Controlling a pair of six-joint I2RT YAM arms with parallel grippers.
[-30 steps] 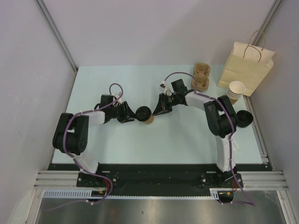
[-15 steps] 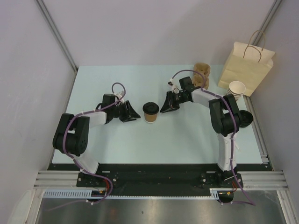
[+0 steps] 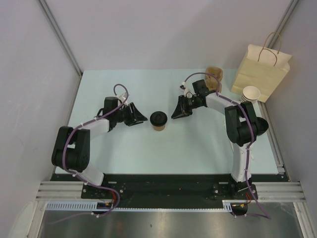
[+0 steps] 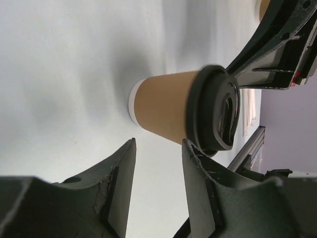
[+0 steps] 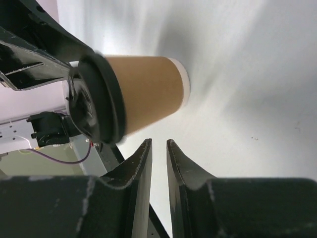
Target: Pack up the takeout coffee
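The takeout coffee [image 3: 158, 120], a brown kraft cup with a black lid on it, stands upright mid-table between my two grippers. My left gripper [image 3: 143, 120] is just left of it, open and empty, its tips a little short of the cup. In the left wrist view the cup [image 4: 166, 111] lies beyond the open gripper [image 4: 158, 145]. My right gripper [image 3: 175, 115] is just right of the cup, apart from it, with its fingers nearly together and empty. In the right wrist view the cup [image 5: 146, 91] lies beyond the gripper [image 5: 158, 144].
A tan paper bag with handles [image 3: 261, 69] stands at the back right. A stack of white-rimmed paper cups [image 3: 250, 95] sits in front of it. A brown cup carrier [image 3: 214, 74] is behind the right arm.
One second ago both grippers were at the cup. Both have drawn back from it, and the cup stands free with its lid on.
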